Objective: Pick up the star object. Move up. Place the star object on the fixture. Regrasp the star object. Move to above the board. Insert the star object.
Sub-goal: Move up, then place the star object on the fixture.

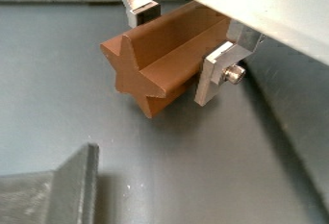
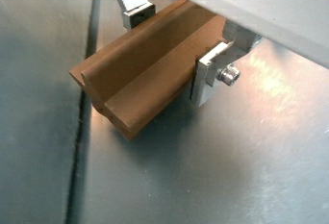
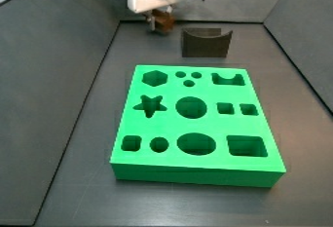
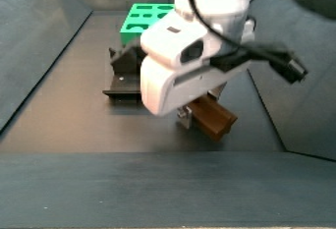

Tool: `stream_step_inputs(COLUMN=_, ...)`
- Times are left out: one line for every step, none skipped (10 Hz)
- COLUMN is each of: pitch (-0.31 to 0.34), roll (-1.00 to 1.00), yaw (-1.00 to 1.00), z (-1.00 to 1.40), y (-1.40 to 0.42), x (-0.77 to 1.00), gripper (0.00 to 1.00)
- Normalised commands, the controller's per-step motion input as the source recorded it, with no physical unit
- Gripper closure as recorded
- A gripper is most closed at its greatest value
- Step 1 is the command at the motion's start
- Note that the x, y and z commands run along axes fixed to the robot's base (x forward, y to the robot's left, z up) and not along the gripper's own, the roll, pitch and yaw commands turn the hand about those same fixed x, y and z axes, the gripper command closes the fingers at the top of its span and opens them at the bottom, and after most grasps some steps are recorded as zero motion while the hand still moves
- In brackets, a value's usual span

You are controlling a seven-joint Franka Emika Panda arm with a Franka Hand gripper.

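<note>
My gripper (image 1: 178, 57) is shut on the star object (image 1: 152, 60), a brown wooden star-shaped block held by its sides between the silver fingers (image 1: 215, 74); both wrist views show it, and its star end face points away from the gripper. In a side view the star object (image 3: 163, 20) hangs just above the floor at the back, left of the fixture (image 3: 204, 42). In a side view the star object (image 4: 211, 118) sits under the gripper (image 4: 197, 110), to the right of the fixture (image 4: 124, 76). The green board (image 3: 196, 124) lies in the middle of the floor, its star cutout (image 3: 151, 104) on its left side.
Grey walls enclose the dark floor. A grey edge of the fixture (image 1: 58, 189) shows low in a wrist view. The robot's white arm (image 4: 217, 17) fills the middle of a side view and hides most of the green board (image 4: 141, 19).
</note>
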Motion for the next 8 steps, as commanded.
stream_step_inputs(pitch=0.019, roll=0.01, yaw=-0.01, z=0.60, y=0.01, x=-0.04, gripper=1.00)
stream_step_inputs(pitch=0.026, roll=0.02, yaw=-0.01, z=0.45, y=0.01, x=-0.03, gripper=1.00)
stream_step_inputs(pitch=0.036, roll=0.03, yaw=-0.02, z=0.24, y=0.01, x=-0.03, gripper=1.00)
stream_step_inputs(pitch=0.000, roll=0.00, yaw=0.00, z=1.00, y=0.00, x=0.00, gripper=1.00)
stream_step_inputs(pitch=0.009, roll=0.00, yaw=0.00, z=1.00, y=0.00, x=0.00, gripper=1.00)
stream_step_inputs(pitch=0.025, roll=0.01, yaw=-0.01, z=1.00, y=0.00, x=-0.01, gripper=1.00)
stream_step_inputs(pitch=0.029, roll=0.02, yaw=-0.01, z=1.00, y=0.00, x=-0.02, gripper=1.00)
stream_step_inputs(pitch=0.035, roll=0.03, yaw=-0.02, z=1.00, y=0.00, x=-0.02, gripper=1.00)
